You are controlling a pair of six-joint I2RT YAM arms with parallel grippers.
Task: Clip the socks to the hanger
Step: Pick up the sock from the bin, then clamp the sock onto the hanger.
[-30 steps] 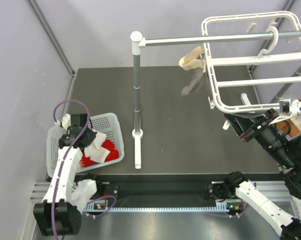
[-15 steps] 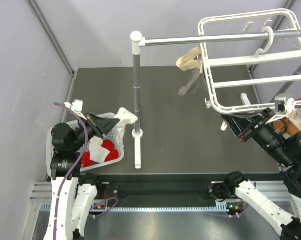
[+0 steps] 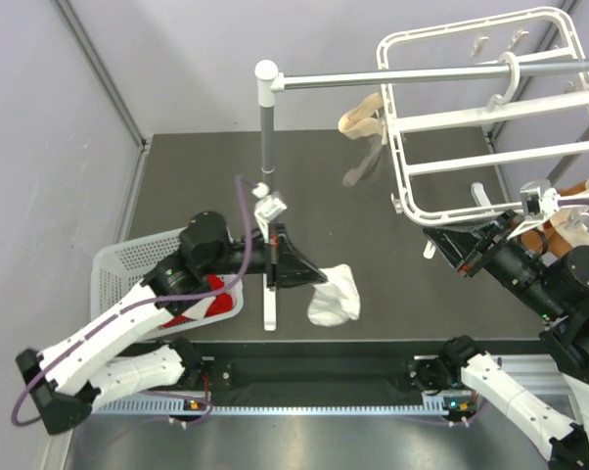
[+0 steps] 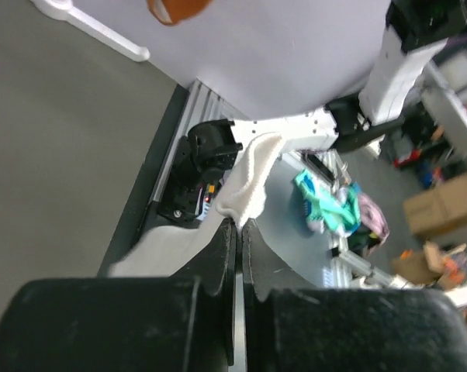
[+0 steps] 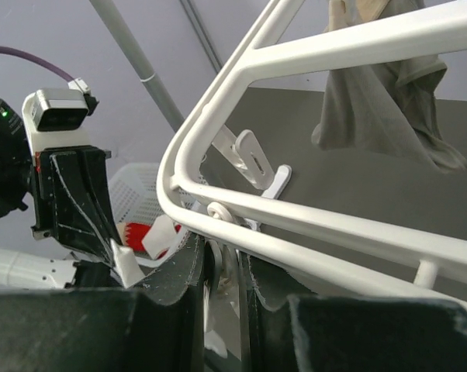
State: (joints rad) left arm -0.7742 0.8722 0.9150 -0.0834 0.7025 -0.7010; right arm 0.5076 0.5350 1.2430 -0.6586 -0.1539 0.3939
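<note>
Beside the stand's foot [image 3: 268, 315], limp white sock [image 3: 336, 296] pinched in left gripper [image 3: 312, 280]; right gripper [image 5: 222, 267] clamped on hanger peg [image 5: 221, 248].

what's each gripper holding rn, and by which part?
Left gripper: white sock, pinched at one end, the rest hanging free. Right gripper: apparently closed on a clip peg under the hanger rim.
</note>
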